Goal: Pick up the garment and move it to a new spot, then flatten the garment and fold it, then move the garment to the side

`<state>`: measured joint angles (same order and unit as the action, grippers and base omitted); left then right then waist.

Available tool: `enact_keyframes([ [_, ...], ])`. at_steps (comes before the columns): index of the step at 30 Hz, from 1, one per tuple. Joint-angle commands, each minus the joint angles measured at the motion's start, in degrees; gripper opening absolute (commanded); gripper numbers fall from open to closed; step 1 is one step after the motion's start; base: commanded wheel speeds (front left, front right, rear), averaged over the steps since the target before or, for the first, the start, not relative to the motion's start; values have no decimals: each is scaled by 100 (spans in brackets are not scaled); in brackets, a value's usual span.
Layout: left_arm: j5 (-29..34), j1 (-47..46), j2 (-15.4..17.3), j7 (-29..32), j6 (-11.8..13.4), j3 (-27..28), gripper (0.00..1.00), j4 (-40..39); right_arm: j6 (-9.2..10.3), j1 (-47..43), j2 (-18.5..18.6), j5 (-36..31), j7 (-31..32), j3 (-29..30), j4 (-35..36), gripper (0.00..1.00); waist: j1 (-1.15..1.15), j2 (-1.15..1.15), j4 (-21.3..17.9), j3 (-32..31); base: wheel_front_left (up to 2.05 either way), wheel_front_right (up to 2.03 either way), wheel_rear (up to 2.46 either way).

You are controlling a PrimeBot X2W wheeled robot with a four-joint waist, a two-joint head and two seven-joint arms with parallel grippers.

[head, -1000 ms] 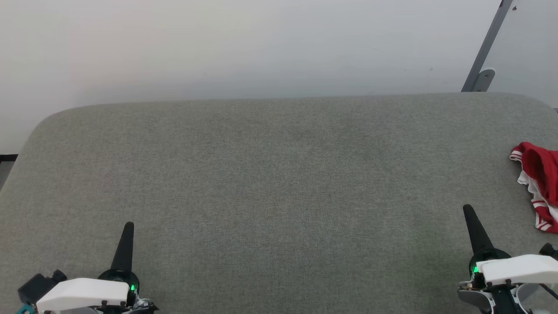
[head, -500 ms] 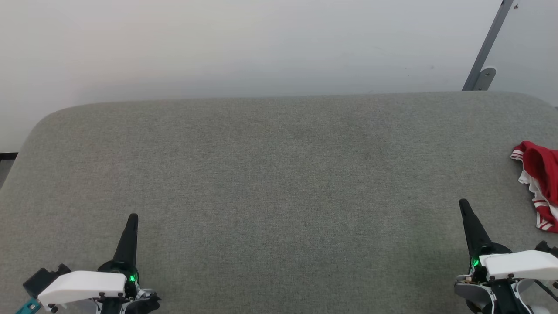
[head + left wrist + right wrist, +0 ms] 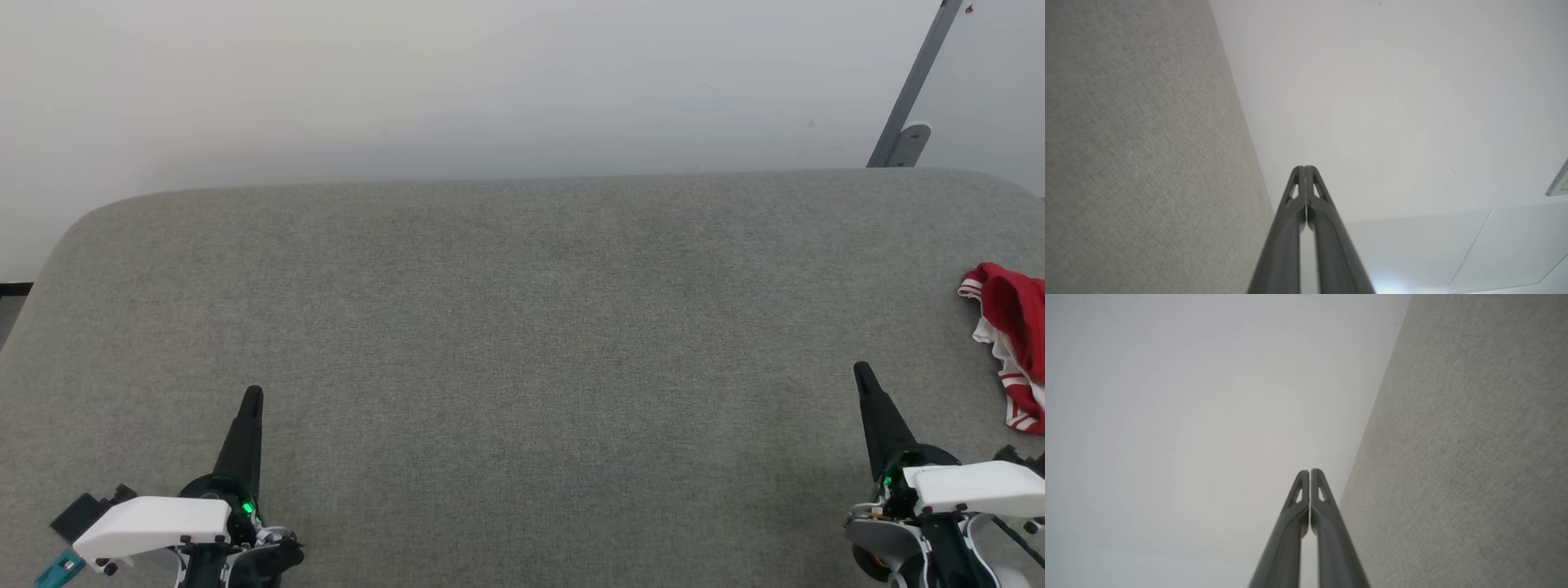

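Note:
The garment [image 3: 1015, 339], bright red with white and striped trim, lies bunched at the far right edge of the head view on the grey padded surface [image 3: 522, 327], partly cut off by the frame. My right gripper [image 3: 862, 376] is shut and empty at the lower right, its tip left of and below the garment and apart from it. At the lower left my left gripper [image 3: 253, 398] is shut and empty, far from the garment. In each wrist view the own fingers, left gripper [image 3: 1304, 168] and right gripper [image 3: 1309, 471], press together with nothing between them.
A pale wall [image 3: 490, 82] rises behind the padded surface. A grey metal bar with a bracket [image 3: 908, 122] leans at the upper right. The surface's rounded left corner [image 3: 73, 237] drops off to a darker floor strip.
Both grippers have crept forward over the surface, their tips a little higher in the head view. The garment has not moved.

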<state>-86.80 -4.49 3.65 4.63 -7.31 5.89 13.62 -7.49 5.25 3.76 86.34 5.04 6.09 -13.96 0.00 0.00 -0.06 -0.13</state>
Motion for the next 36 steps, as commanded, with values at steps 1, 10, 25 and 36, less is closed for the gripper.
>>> enact_keyframes([
  [1, -104, -86, -4, 52, -28, 30, 0, -1, 0, 54, -24, 83, 13, 27, -1, 0, 0, 0, 0, 1, 0, 0, 0],
  [10, -405, -160, -49, 141, -31, 48, 0, 28, 0, 113, -80, 424, 118, 46, -8, 0, 0, 0, 4, 18, 0, 0, 0],
  [25, -579, -216, -74, 203, -32, 59, 0, 46, 0, 110, -101, 616, 171, 51, -13, 0, 0, 0, 6, 30, 0, 0, 0],
  [36, -575, -217, -75, 198, -32, 62, 0, 46, 0, 110, -101, 617, 169, 51, -13, 0, 0, 0, 6, 30, 0, 0, 0],
])
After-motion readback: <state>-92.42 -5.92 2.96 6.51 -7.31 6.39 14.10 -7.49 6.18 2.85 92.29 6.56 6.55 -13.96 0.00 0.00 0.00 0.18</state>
